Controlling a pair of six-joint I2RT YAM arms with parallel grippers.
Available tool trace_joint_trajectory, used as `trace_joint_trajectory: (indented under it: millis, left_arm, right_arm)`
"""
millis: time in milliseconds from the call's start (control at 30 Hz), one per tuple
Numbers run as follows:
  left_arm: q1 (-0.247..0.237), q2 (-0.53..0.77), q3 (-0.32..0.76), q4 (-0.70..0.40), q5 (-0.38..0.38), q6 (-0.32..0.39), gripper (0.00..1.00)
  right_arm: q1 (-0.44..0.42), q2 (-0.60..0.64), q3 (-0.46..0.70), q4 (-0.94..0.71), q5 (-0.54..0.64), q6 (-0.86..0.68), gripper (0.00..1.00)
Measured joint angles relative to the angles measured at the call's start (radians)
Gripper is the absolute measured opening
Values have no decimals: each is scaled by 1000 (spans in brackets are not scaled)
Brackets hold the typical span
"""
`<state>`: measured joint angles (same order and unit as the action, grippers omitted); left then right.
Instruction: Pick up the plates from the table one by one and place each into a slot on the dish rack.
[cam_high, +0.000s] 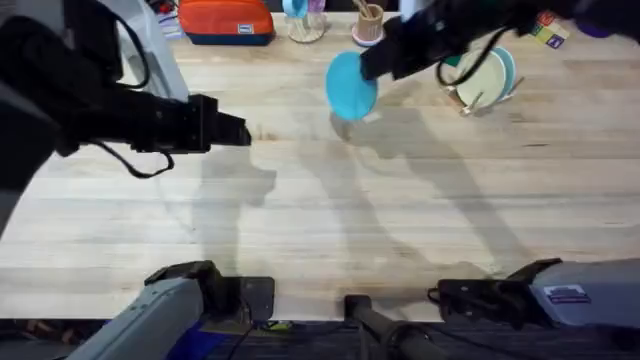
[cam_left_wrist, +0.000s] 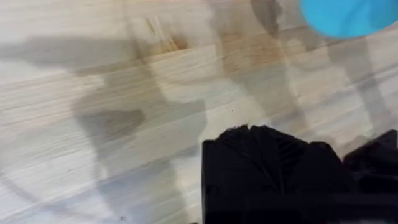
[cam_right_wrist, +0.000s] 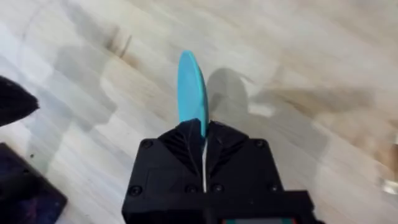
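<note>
My right gripper (cam_right_wrist: 200, 134) pinches the turquoise plate (cam_high: 350, 85) on edge above the table (cam_high: 330, 220), near the dish rack (cam_high: 482, 82); my left gripper (cam_high: 238, 130) hovers, fingers pressed together.

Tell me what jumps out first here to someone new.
The round turquoise plastic plate stands out, held on edge above the pale wooden table by the right gripper, near the far side. Just right of it, the small wooden dish rack already holds cream and pale blue plates. The left gripper hovers at the left, holding nothing.
</note>
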<state>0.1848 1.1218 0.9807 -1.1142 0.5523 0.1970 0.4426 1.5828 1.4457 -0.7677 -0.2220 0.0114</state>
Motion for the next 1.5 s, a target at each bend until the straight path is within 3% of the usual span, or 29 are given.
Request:
trace_joint_trajectory:
  millis: [333, 767, 833, 867, 1033, 1133, 1267, 1300, 1500]
  left_arm:
    - [0, -101, 48, -14, -34, -2, 41]
    - [0, -110, 223, -163, -175, -2, 50]
    - [0, -110, 248, -188, -201, -2, 68]
    - [0, -110, 297, -223, -240, -2, 89]
    - [0, -110, 359, -263, -282, -2, 141]
    - [0, -110, 396, -284, -300, -3, 282]
    - [0, -110, 432, -286, -314, -2, 863]
    - [0, -110, 437, -286, -314, -6, 956]
    - [0, -110, 441, -286, -317, -5, 995]
  right_arm:
    - [-30, -166, 1, -111, 173, -76, 29]
    - [-36, -331, 1, -205, 488, -156, 29]
    - [-50, -356, 1, -210, 507, -166, 29]
    - [-104, -402, 1, -222, 533, -177, 29]
    - [-179, -445, 2, -253, 545, -203, 29]
    - [-223, -463, 3, -262, 548, -211, 29]
    - [-277, -477, 3, -262, 547, -234, 29]
    - [-291, -478, 3, -262, 547, -240, 29]
    - [-348, -477, 4, -262, 544, -255, 29]
